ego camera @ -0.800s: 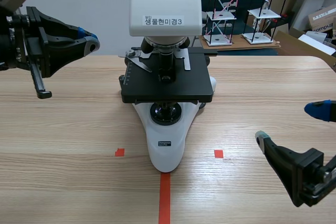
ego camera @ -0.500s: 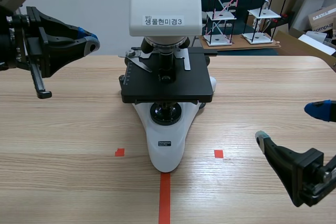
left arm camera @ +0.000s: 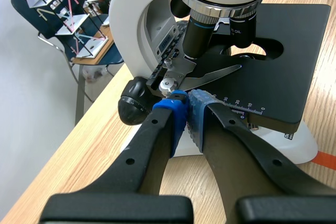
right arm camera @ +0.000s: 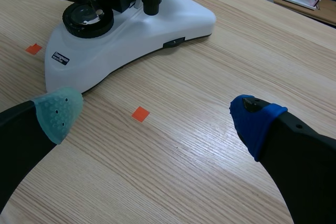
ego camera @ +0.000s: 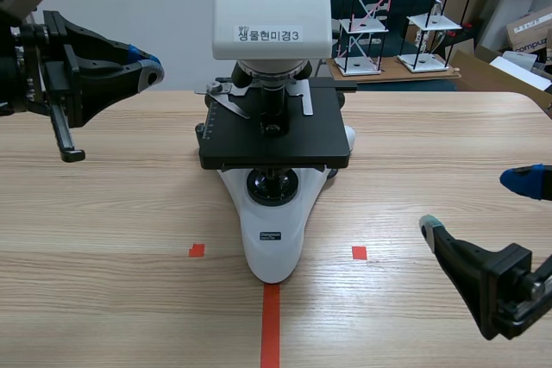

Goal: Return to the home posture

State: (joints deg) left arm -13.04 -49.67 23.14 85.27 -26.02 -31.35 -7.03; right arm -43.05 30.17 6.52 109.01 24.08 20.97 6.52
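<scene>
Wooden table (ego camera: pixel 103 204), microscope (ego camera: pixel 274 243) centred, left jaws closed, right jaws apart

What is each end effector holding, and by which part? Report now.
Nothing is held. The left end effector is shut on nothing near the microscope; the right end effector is open above the table.
</scene>
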